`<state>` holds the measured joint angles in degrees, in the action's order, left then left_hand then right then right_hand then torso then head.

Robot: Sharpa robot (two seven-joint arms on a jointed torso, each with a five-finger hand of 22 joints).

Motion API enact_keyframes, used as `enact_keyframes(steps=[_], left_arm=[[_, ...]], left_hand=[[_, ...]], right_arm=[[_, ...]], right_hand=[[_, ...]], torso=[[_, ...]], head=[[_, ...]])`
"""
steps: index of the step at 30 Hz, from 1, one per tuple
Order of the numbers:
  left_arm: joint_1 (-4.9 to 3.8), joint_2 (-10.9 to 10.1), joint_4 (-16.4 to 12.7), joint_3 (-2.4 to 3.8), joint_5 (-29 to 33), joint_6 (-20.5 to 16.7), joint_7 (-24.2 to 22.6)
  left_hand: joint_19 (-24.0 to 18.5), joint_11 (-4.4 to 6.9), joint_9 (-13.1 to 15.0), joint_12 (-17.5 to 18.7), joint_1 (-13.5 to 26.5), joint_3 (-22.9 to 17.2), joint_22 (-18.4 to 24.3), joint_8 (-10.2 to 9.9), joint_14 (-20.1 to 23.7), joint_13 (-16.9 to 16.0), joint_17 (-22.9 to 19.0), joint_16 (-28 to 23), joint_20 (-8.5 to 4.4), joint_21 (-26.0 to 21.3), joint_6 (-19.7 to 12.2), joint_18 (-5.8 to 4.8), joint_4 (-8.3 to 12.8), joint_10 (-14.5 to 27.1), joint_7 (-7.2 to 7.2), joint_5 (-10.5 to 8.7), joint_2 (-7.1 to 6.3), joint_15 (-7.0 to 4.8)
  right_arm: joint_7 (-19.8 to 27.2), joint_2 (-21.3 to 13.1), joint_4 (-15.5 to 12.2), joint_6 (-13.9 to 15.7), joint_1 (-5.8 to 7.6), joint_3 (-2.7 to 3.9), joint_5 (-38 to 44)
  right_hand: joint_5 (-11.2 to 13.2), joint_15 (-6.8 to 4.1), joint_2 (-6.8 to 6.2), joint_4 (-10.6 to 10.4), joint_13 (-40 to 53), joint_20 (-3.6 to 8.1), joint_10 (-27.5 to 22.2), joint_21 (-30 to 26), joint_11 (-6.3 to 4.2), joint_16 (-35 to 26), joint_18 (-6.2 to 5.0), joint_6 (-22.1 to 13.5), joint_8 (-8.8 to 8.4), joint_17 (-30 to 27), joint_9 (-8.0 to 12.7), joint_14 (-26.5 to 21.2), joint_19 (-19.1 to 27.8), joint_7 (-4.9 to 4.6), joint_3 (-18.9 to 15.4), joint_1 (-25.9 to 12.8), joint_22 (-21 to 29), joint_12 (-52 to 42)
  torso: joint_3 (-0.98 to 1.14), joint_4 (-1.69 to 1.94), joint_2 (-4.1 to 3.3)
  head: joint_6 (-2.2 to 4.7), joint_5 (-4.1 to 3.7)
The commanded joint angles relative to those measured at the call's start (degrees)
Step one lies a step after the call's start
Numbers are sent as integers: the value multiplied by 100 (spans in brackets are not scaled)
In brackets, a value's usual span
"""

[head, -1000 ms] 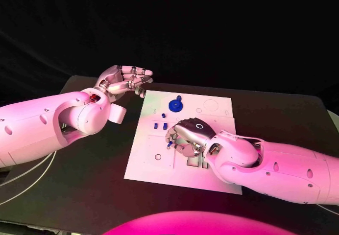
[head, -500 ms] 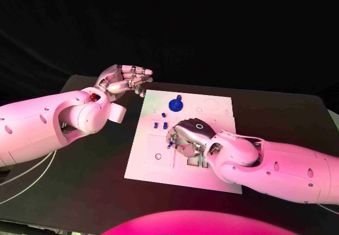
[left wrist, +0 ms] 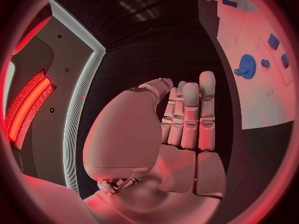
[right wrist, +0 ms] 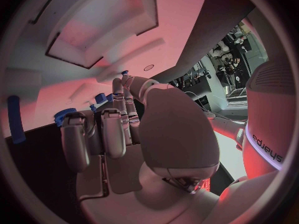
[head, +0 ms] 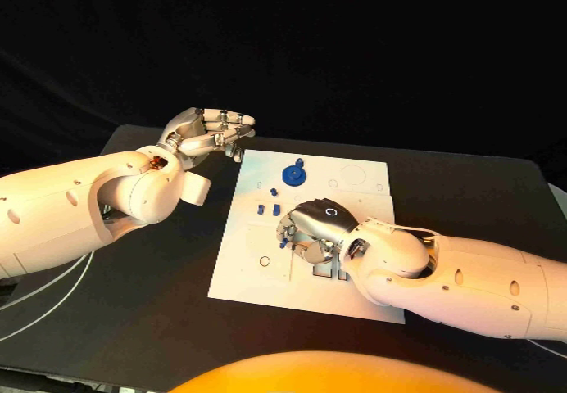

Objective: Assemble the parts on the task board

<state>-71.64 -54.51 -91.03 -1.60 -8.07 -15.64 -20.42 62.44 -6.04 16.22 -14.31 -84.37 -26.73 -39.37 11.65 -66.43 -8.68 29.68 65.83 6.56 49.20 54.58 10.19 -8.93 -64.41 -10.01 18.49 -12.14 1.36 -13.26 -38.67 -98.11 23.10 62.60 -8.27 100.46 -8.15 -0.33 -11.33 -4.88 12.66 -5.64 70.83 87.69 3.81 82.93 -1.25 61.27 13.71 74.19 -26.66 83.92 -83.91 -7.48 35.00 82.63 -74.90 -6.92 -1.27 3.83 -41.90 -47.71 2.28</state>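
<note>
Parts (head: 275,210) lie scattered on the task board (head: 355,307) mid-counter (head: 142,327), and the right robot hand (head: 317,232), knuckles up over the board's middle, grip unclear, should lower straight and slowly, while the left robot hand (head: 213,131) hovers curled, holding nothing, off the board's far corner.

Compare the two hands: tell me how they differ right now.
The silver left hand hovers off the white task board, past its far left corner over the black table; the silver right hand is above the board's middle. The left hand's curled fingers hold nothing; whether the right hand grips a part cannot be told. Both have fingers curled.
</note>
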Motion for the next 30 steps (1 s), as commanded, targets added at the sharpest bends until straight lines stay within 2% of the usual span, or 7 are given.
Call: enact_keyframes(steps=[1, 13, 16, 18, 24, 30], left_arm=[[-3, 7, -12, 3, 28, 46, -23], [-3, 4, -8, 3, 28, 48, -3], [-3, 4, -7, 3, 28, 48, 5], [-3, 4, -7, 3, 28, 47, 9], [-3, 0, -7, 3, 28, 56, 25], [-3, 0, -5, 3, 28, 66, 36]], left_hand=[[-6, 8, -7, -27, -35, -24, 9, 17, 45, -5, -6, -32, -32, -28, -19, 37, 16, 47, -24, 32, -11, 2], [-6, 8, -7, -27, -35, -24, 9, 17, 45, -5, -6, -32, -32, -28, -19, 37, 16, 47, -24, 32, -11, 2], [-6, 8, -7, -27, -35, -24, 9, 17, 45, -5, -6, -32, -32, -28, -19, 37, 16, 47, -24, 32, -11, 2], [-6, 8, -7, -27, -35, -24, 9, 17, 45, -5, -6, -32, -32, -28, -19, 37, 16, 47, -24, 32, -11, 2], [-6, 7, -8, -35, -39, -31, 9, 18, 47, -7, -9, -33, -31, -29, -20, 37, 22, 54, -25, 32, -7, 2], [-6, 7, -8, -35, -39, -31, 9, 18, 47, -7, -9, -33, -31, -29, -20, 37, 22, 54, -25, 32, -7, 2]], right_arm=[[10, 20, 8, -171, -7, -5, 24], [-19, 58, 8, -324, -8, -14, 34], [-26, 61, 12, -356, -8, -15, 36], [-36, 61, 15, -380, -8, -16, 38], [-82, 56, 33, -376, -7, -17, 50], [-117, 30, 26, -237, -6, -18, 82]], right_hand=[[29, -32, 13, 22, -3, 32, -22, 12, -9, -34, 72, 22, 10, -8, -9, 286, -501, -18, -21, -72, -1407, 38], [98, -26, 11, 24, -6, 27, -42, -10, -1, -39, 66, -11, -5, -20, -12, 283, -490, -20, -45, -130, -1398, 74], [130, 8, -54, -8, -24, 7, -129, -50, 43, -50, 57, -175, -106, -48, 26, 277, -470, -70, -68, -241, -1381, 146], [-47, 64, -179, -79, -54, -38, -242, -103, 102, -63, 45, -308, -201, -80, 63, 268, -444, -128, -130, -419, -1358, 237], [-58, 91, -234, -113, -74, -66, -322, -193, 144, -77, 24, -399, -269, -115, 89, 257, -401, -165, -176, -499, -1319, 292], [-28, 149, -300, -142, -136, -123, -602, -394, 211, -135, -22, -703, -478, -234, 169, 220, -306, -202, -214, -553, -1231, 328]], torso=[[-2, -3, -1], [2, -4, 1], [3, -4, 1], [3, -6, 1], [8, -8, 1], [12, -5, 2]], head=[[-10, -1], [-12, -7], [-20, -5], [-24, 0], [-19, -5], [-14, -9]])
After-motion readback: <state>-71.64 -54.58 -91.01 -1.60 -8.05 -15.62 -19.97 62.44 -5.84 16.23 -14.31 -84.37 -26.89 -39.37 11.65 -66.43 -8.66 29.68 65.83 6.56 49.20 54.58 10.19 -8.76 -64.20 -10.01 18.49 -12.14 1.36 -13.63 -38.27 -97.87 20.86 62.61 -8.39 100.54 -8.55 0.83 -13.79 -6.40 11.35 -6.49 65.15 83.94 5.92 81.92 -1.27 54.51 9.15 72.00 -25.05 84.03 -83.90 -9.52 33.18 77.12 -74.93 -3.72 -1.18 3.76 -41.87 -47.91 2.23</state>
